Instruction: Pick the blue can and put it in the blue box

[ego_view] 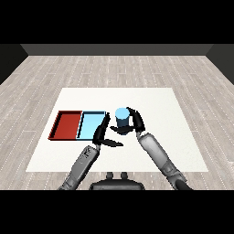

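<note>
Plenty of bare white table (160,151) lies right of the right hand (135,120), which curls round the blue can (121,117) just beside the light blue tray's (91,125) right edge. The left hand (101,132), fingers straight, overlaps that tray's near right corner. The red tray (66,124) adjoins on the left. The can's base is hidden; its top looks paler.

We see our right hand (135,121) curled round the blue can (121,117), which stands upright. Our left hand (101,133), fingers straight, rests beside it, overlapping the blue tray (90,124); beyond lies the red tray (66,124).
</note>
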